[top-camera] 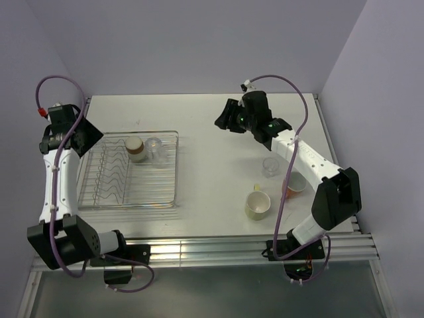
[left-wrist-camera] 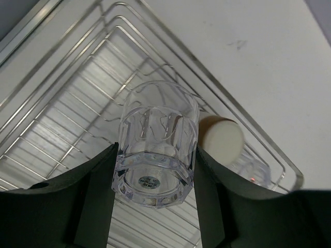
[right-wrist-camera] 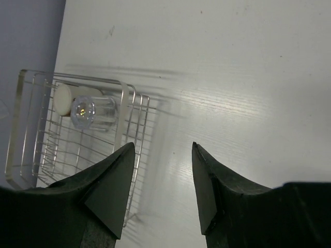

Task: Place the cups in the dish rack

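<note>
The silver wire dish rack [top-camera: 126,189] sits on the left of the table. In it stand an upturned brown-and-cream cup [top-camera: 136,148] and a clear tumbler [top-camera: 154,149]. My left gripper [top-camera: 91,137] is shut on another clear tumbler [left-wrist-camera: 158,142], base towards the camera, held over the rack wires [left-wrist-camera: 67,108]. The cream cup base [left-wrist-camera: 222,138] and the racked tumbler [left-wrist-camera: 252,170] lie just beyond. My right gripper [top-camera: 222,119] is open and empty above the table's far middle. A clear tumbler [top-camera: 270,166], a salmon mug [top-camera: 295,185] and a yellow-green mug [top-camera: 257,204] stand on the right.
The right wrist view shows the rack [right-wrist-camera: 31,155] with the cream cup [right-wrist-camera: 66,98] and the tumbler [right-wrist-camera: 93,112] at left, with bare table between its fingers [right-wrist-camera: 116,175]. Walls close the table at back and sides.
</note>
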You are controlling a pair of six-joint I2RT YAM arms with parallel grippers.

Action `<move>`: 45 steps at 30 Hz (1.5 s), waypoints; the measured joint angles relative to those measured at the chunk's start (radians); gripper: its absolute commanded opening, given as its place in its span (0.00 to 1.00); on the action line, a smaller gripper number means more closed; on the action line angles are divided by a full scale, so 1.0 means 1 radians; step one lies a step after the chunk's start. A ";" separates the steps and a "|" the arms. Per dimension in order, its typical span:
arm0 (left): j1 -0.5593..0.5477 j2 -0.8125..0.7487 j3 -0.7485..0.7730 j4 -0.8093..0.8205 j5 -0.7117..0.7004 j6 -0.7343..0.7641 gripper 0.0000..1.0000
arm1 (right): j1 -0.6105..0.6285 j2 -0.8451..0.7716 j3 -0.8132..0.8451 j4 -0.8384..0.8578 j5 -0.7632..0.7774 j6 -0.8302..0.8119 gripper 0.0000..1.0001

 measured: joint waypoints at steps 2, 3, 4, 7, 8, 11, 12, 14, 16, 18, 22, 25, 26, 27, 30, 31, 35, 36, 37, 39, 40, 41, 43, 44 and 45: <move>0.042 0.040 -0.011 0.000 -0.003 0.002 0.00 | -0.004 0.003 0.000 -0.016 -0.004 -0.014 0.56; 0.058 0.057 -0.013 0.000 -0.004 0.002 0.00 | -0.007 0.002 0.000 -0.016 -0.005 -0.019 0.56; 0.074 0.078 -0.016 0.001 -0.004 0.003 0.00 | -0.009 0.002 0.000 -0.014 -0.008 -0.023 0.56; 0.108 0.119 -0.023 0.004 -0.005 0.008 0.00 | -0.019 0.002 0.000 -0.014 -0.018 -0.032 0.56; 0.115 0.130 -0.024 0.005 -0.005 0.010 0.00 | -0.022 0.002 0.000 -0.013 -0.020 -0.032 0.56; 0.131 0.161 -0.024 0.014 -0.005 0.014 0.00 | -0.026 0.002 0.000 -0.013 -0.028 -0.034 0.56; 0.135 0.174 -0.023 0.015 -0.006 0.015 0.00 | -0.026 0.002 0.000 -0.013 -0.031 -0.035 0.56; 0.140 0.200 -0.023 0.019 -0.005 0.017 0.00 | -0.027 0.002 0.000 -0.013 -0.034 -0.035 0.56; 0.143 0.234 -0.015 0.016 -0.006 0.017 0.00 | -0.027 0.002 0.000 -0.013 -0.036 -0.035 0.56; 0.146 0.271 -0.002 0.018 -0.006 0.017 0.00 | -0.029 0.002 0.000 -0.013 -0.039 -0.035 0.56; 0.148 0.319 0.017 0.024 -0.008 0.016 0.00 | -0.034 0.002 0.000 -0.013 -0.046 -0.035 0.56; 0.148 0.341 0.027 0.028 -0.010 0.016 0.00 | -0.035 0.000 0.000 -0.013 -0.049 -0.035 0.56; 0.148 0.347 0.031 0.029 -0.011 0.016 0.00 | -0.035 0.000 0.000 -0.012 -0.050 -0.035 0.56; 0.148 0.355 0.036 0.029 -0.015 0.017 0.00 | -0.036 -0.001 0.000 -0.012 -0.052 -0.035 0.56; 0.149 0.373 0.045 0.032 -0.025 0.017 0.00 | -0.037 -0.002 0.000 -0.011 -0.055 -0.035 0.56; 0.149 0.379 0.046 0.032 -0.029 0.016 0.00 | -0.037 -0.002 0.000 -0.010 -0.057 -0.036 0.56; 0.150 0.402 0.048 0.034 -0.034 0.017 0.00 | -0.038 -0.002 -0.001 -0.005 -0.057 -0.035 0.56; 0.150 0.406 0.048 0.034 -0.034 0.017 0.00 | -0.038 -0.002 -0.001 -0.005 -0.058 -0.036 0.56; 0.151 0.410 0.048 0.035 -0.035 0.016 0.00 | -0.038 -0.002 -0.001 -0.005 -0.058 -0.036 0.56; 0.151 0.420 0.048 0.037 -0.035 0.016 0.01 | -0.038 -0.002 -0.001 -0.005 -0.058 -0.036 0.56; 0.151 0.424 0.048 0.038 -0.035 0.016 0.03 | -0.038 -0.002 -0.001 -0.005 -0.058 -0.036 0.56; 0.151 0.428 0.048 0.038 -0.035 0.016 0.04 | -0.038 -0.002 -0.001 -0.005 -0.058 -0.036 0.56; 0.151 0.437 0.048 0.039 -0.036 0.016 0.12 | -0.039 -0.002 -0.002 -0.005 -0.059 -0.036 0.56; 0.151 0.441 0.048 0.039 -0.037 0.016 0.13 | -0.039 -0.002 -0.002 -0.005 -0.059 -0.036 0.56; 0.151 0.443 0.048 0.039 -0.037 0.016 0.16 | -0.039 -0.002 -0.003 -0.005 -0.059 -0.036 0.56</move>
